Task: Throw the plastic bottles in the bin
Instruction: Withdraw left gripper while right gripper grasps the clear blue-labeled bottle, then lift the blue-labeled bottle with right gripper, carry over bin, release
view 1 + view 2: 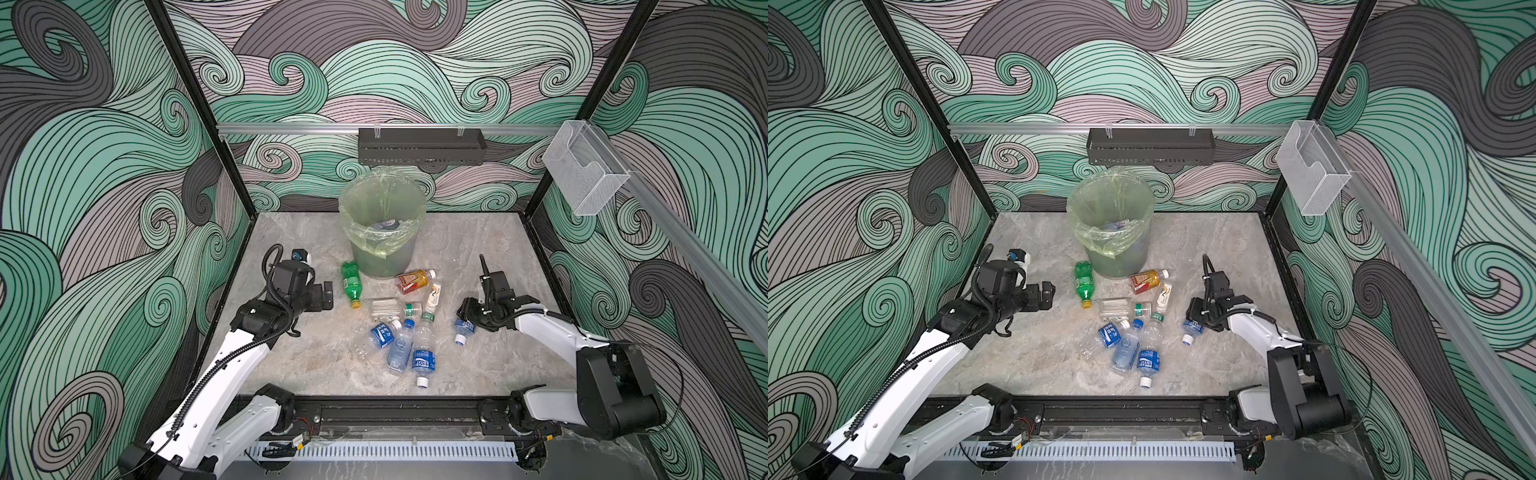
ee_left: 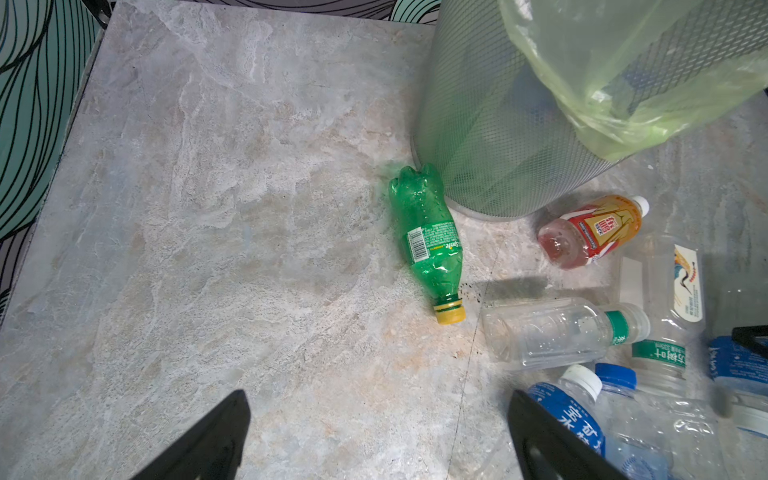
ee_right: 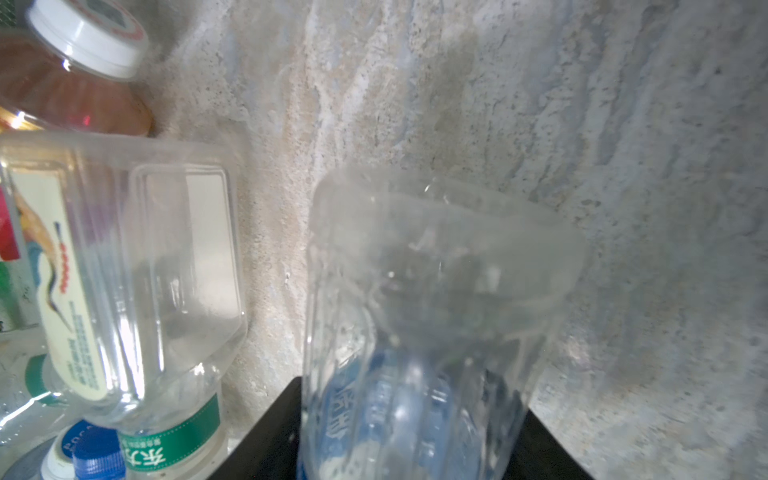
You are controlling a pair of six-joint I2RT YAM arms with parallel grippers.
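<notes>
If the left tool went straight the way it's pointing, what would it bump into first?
Probably the green bottle lying on its side ahead of the open left tool. Depth is unclear, so it might touch the table first.

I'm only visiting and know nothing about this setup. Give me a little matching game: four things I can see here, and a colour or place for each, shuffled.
Things:
1. green bottle
2. amber bottle
3. bin
4. black tray

Descriptions:
A. hangs on the back wall rail
B. yellow cap
C. white cap, red label
D. lined with a pale green bag

Pairs: 1-B, 2-C, 3-D, 4-A
</notes>
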